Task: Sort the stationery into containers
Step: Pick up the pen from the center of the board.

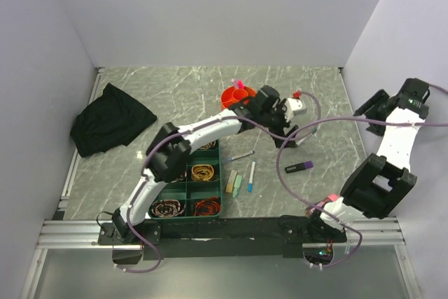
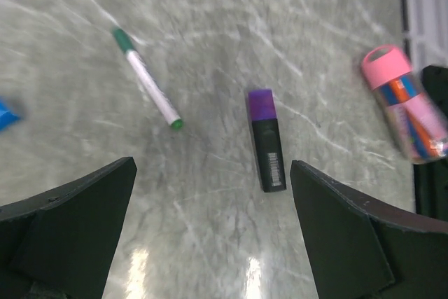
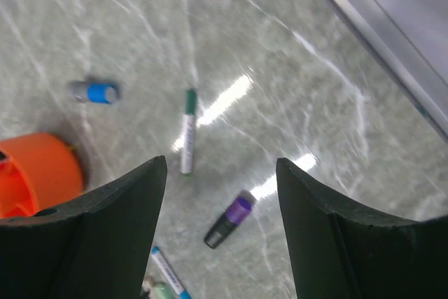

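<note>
Left gripper (image 2: 211,167), jaws wide apart and empty, hovers over a purple highlighter (image 2: 267,146); it should centre itself, descend straight, then pinch the black body.

The top external camera looks steeply down from above and behind the arm bases (image 1: 115,232), which sit at 6 o'clock, far enough away to show the whole table (image 1: 175,82). The left wrist camera faces down at a slant, close over the marble. The right wrist camera looks down from higher up. All three views share the purple highlighter (image 1: 299,167) (image 2: 266,138) (image 3: 229,219). Both wrist views share the green-capped marker (image 2: 147,78) (image 3: 187,131). The top and right wrist views share the orange pot (image 1: 236,96) (image 3: 35,173).
</note>
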Motion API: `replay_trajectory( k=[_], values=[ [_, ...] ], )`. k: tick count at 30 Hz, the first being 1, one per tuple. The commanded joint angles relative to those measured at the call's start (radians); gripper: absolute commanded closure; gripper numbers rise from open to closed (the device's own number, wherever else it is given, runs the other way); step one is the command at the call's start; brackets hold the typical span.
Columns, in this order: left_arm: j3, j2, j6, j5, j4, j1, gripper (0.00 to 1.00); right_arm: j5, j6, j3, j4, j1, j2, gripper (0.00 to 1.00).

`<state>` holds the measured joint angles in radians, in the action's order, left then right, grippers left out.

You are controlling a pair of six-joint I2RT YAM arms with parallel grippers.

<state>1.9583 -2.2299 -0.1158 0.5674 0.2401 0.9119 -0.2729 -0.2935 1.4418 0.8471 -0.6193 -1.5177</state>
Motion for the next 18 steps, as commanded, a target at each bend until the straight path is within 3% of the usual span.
replay_trajectory(
  k=[1, 9, 18],
  values=[
    [0.160, -0.097, -0.025, -0.009, -0.024, 0.047, 0.02, 0.049, 0.056, -0.134, -0.048, -0.043, 0.128, 0.28],
    [0.321, -0.261, -0.091, -0.046, 0.065, 0.128, 0.03, 0.026, 0.106, -0.170, -0.023, -0.125, 0.129, 0.28],
    [0.340, -0.332, -0.101, -0.130, 0.056, 0.188, 0.19, 0.011, 0.129, -0.132, -0.014, -0.152, 0.085, 0.29]
  ],
)
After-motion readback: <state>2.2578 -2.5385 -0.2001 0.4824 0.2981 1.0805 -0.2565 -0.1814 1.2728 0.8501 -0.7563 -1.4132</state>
